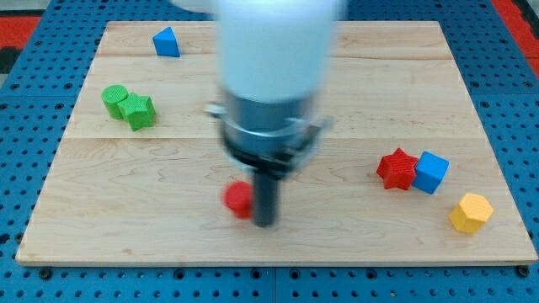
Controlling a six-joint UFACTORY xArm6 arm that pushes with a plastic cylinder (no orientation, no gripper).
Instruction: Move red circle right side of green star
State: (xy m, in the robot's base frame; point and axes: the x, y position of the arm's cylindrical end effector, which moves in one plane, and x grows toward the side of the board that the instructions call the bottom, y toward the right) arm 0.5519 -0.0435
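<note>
Near the bottom middle of a pale wooden board (354,227), my tip (265,223), the lower end of a straight dark rod, sits just to the view's right of a small red circle block (237,198), touching it or nearly so. No jaws exist on this arm (it ends only in the rod), so nothing opens, closes or pinches.

Far to the view's upper left, a green star-shaped block (140,111) sits against a green round block (114,98). A blue triangular block (166,42) lies near the view's top left. At the view's right, a red star block (397,168) touches a blue cube (431,172), with a yellow hexagonal block (470,212) just below them.

The red circle looks light, rigid and smooth-sided, so it should slide easily but may roll off a glancing push. Contact is best made squarely on its lower right flank, driving it up and left toward the bare spot right of the green star.
</note>
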